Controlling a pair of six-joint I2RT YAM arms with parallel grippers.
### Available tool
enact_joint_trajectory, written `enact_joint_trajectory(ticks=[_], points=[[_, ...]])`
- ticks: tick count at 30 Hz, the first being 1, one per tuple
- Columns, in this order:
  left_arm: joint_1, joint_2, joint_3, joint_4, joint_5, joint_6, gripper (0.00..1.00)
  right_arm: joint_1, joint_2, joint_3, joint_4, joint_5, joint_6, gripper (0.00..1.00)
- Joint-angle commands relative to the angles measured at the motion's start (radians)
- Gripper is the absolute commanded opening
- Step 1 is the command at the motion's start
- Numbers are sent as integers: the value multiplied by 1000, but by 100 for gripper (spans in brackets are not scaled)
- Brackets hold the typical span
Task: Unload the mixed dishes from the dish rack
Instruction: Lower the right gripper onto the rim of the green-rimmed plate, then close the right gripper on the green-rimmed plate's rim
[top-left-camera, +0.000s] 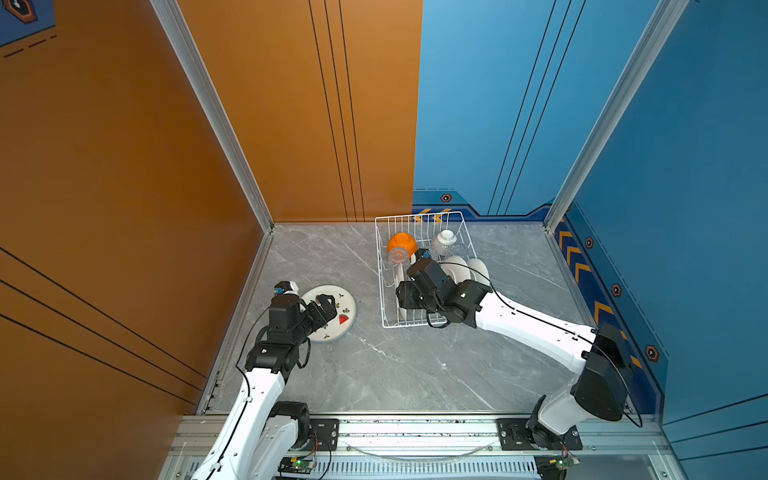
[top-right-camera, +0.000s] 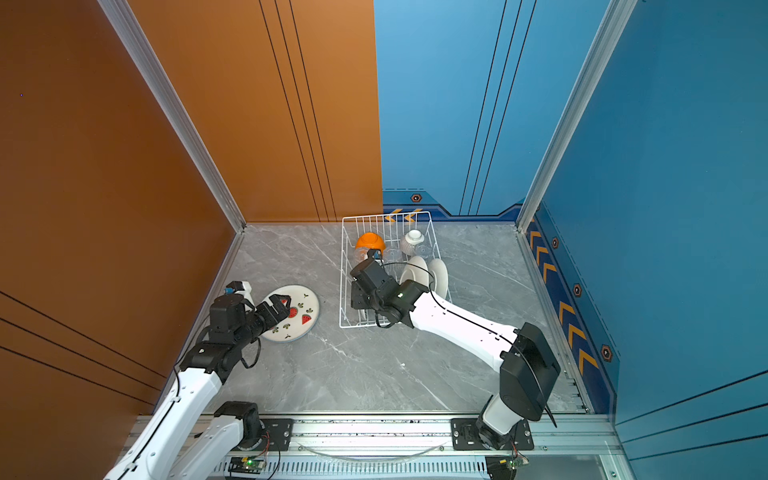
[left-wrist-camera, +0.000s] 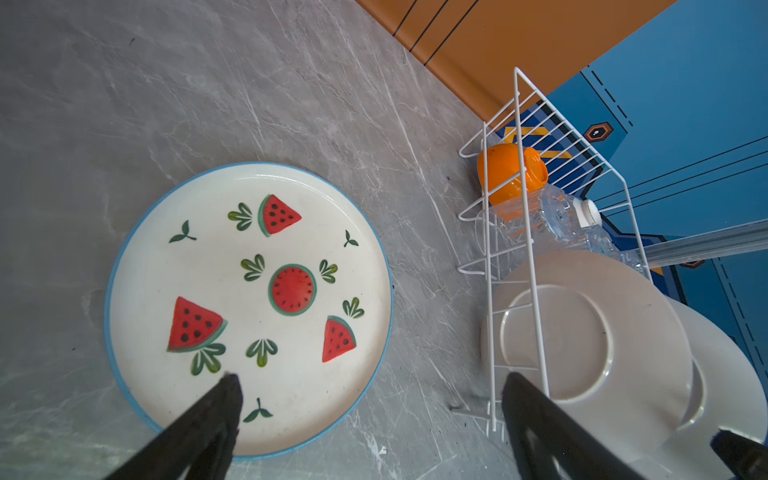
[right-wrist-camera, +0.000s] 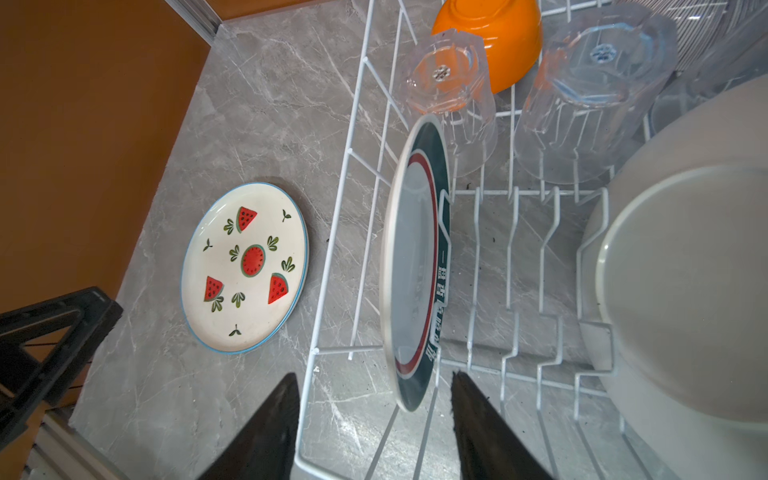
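Jaws of the right gripper (right-wrist-camera: 375, 375) stand apart short of the upright teal-rimmed plate (right-wrist-camera: 415, 257) in the dish rack (right-wrist-camera: 328, 249), unclamped, while the left gripper (left-wrist-camera: 372, 377) gapes empty over the watermelon plate (left-wrist-camera: 249, 307).

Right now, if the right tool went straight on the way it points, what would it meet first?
The right tool would likely meet the teal-rimmed plate, standing on edge in the dish rack, first; depth is unclear.
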Motion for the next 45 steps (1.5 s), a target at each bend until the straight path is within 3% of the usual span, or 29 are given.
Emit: enact_joint_trajectory(ticks=[1,18,45], points=[[-23,-2,29,16,35,14,98,-2,34,55,6,57,-28,52],[-141,-13,70,-19,-27,72,98,-42,151,116,1,62,-20,45],[-171,-68,64,-73,-68,77,98,-79,239,199,-16,-12,-3,24]])
